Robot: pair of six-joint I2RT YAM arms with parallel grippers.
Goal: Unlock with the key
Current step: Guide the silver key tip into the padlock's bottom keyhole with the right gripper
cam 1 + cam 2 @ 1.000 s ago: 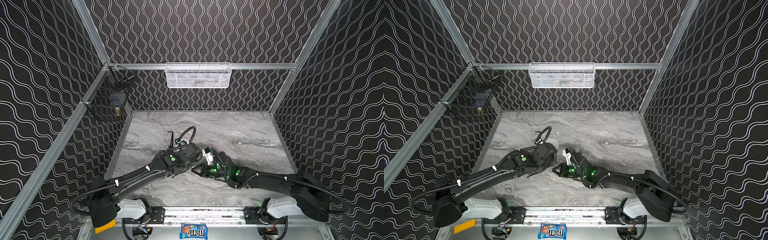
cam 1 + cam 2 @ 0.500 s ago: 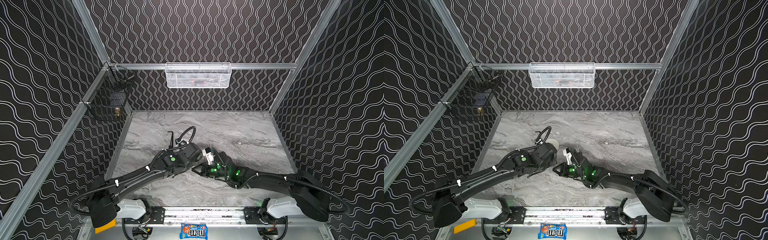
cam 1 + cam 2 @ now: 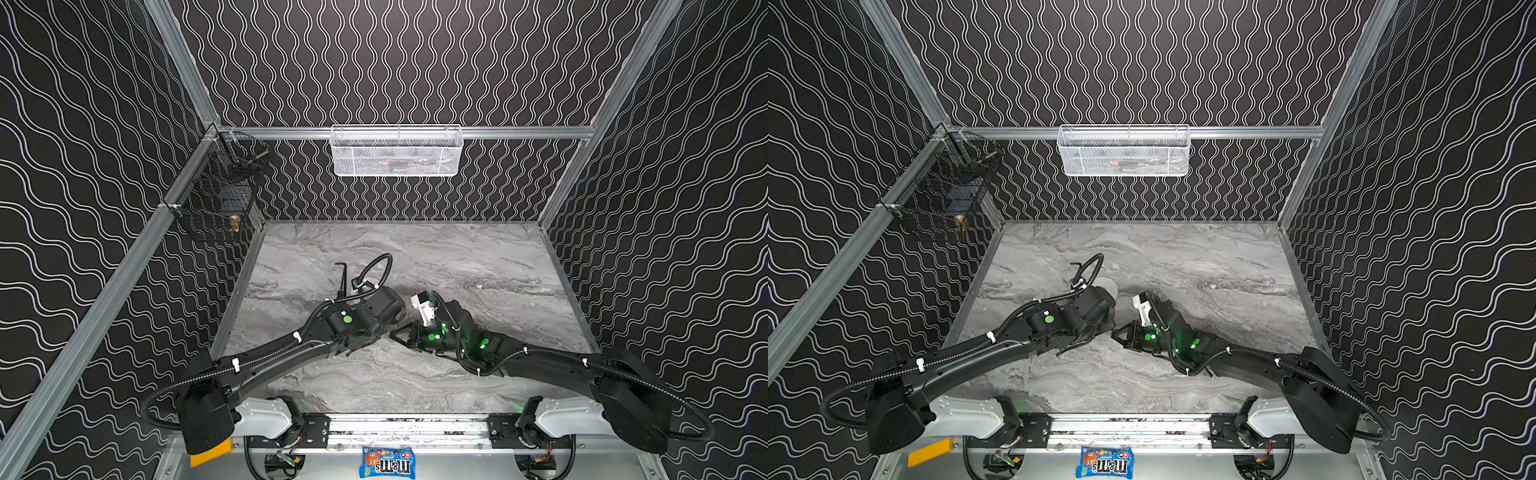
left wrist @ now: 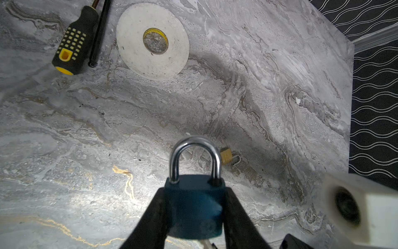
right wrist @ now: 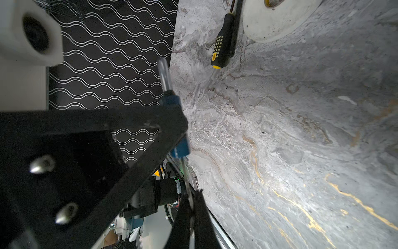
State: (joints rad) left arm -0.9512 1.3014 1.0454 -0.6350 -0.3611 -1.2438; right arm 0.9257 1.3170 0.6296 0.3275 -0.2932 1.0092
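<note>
Now | grey marble tabletop [image 3: 457, 257], wavy black walls [image 3: 395, 62] | left tool [image 4: 195, 190] clamps blue padlock [image 4: 193, 209] | right tool [image 5: 192, 196] pinches key [image 5: 185, 172]

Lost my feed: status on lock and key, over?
Left gripper shut on blue padlock, shackle closed. Right gripper shut on key, blade at padlock's base. Brass padlock, tape roll lie apart, nothing blocking.
</note>
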